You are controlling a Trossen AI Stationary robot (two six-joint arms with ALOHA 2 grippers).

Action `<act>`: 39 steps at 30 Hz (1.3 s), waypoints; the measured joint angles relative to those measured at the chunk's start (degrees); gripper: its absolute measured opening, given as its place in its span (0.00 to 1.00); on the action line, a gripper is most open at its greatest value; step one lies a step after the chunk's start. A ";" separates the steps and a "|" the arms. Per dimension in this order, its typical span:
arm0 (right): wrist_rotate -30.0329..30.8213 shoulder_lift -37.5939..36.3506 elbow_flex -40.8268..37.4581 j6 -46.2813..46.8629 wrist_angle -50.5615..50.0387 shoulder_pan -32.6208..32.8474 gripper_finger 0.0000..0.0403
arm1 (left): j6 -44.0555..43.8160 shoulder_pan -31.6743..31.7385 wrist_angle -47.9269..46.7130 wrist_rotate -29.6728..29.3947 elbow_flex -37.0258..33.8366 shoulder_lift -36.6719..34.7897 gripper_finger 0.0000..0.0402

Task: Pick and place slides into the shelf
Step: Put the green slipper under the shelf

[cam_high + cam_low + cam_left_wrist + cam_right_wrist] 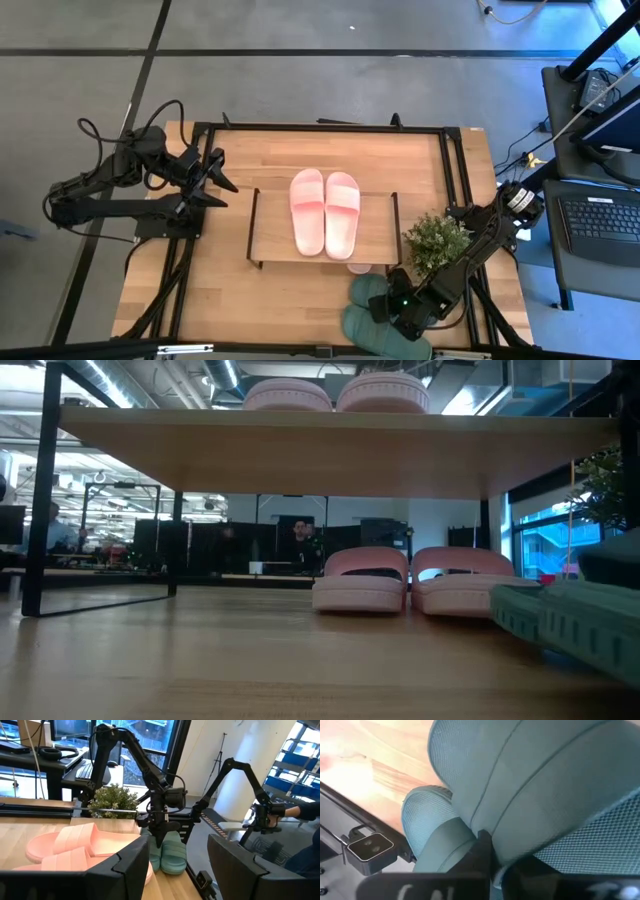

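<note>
A dark green pair of slides (368, 295) lies side by side on the table near its front edge, right of centre. My right gripper (400, 305) points steeply down onto them and is shut. One pink pair (325, 212) rests sole-down on the top board of the shelf (275, 235). In the low view another pink pair (410, 582) stands on the table under that board. My left gripper (177, 865) hangs open and level over the table's left side, touching nothing. My right gripper comes slanting down from above, where the two green slides lie against each other (165, 845). Its fingers (482, 851) are closed with a thin green edge (498, 870) between them; which part of a slide that is, I cannot tell. Both slides lie on the table.
A small potted plant (437, 240) stands just right of the shelf, close behind my right arm. The shelf's thin black legs (30, 510) frame the space under the board. Black frame rails run along the table's edges. A person (305, 815) is beyond the table.
</note>
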 joint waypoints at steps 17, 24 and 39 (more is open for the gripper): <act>-4.69 0.04 17.79 2.64 -24.60 3.67 0.04 | 0.00 0.00 0.02 0.02 0.00 0.00 0.47; -7.14 0.04 26.03 1.69 -24.18 5.05 0.04 | -0.07 0.00 0.02 0.04 0.00 0.00 0.47; -3.77 0.04 41.44 -11.48 -42.35 -0.67 0.04 | -0.38 0.00 0.05 0.08 0.00 -0.03 0.47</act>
